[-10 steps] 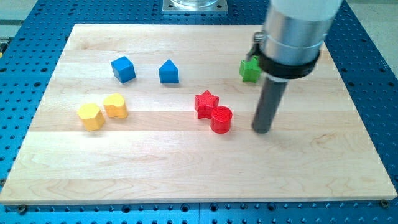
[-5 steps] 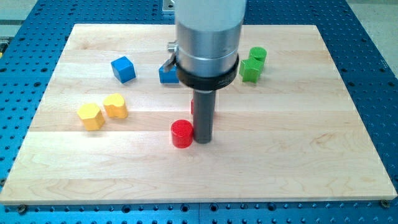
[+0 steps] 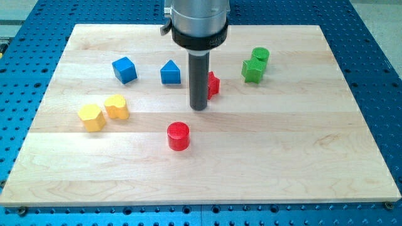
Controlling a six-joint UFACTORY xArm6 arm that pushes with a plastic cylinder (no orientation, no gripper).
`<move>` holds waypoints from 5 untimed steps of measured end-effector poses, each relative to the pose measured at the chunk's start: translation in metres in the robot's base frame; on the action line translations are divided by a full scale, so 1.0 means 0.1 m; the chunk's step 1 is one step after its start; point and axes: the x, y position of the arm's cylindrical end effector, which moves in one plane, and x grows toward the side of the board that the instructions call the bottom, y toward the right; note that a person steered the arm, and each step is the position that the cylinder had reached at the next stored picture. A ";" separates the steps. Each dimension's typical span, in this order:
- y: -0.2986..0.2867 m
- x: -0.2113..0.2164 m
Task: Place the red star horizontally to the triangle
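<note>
I can read no writing anywhere here: no text, label, brand, number or sign on the wooden surface, on any of the coloured blocks, on my rod, or on the blue perforated base around the surface.

My tip is near the red star beside the blue triangle.

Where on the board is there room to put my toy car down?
The widest bare wood is along the view's bottom, below the red cylinder, and on the right, below the green blocks. It is crowded near the middle, where my tip stands between the blue triangle and red star.
</note>
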 end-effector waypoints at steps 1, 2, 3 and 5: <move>0.05 0.54; 0.26 0.51; 0.34 0.30; 0.19 -0.20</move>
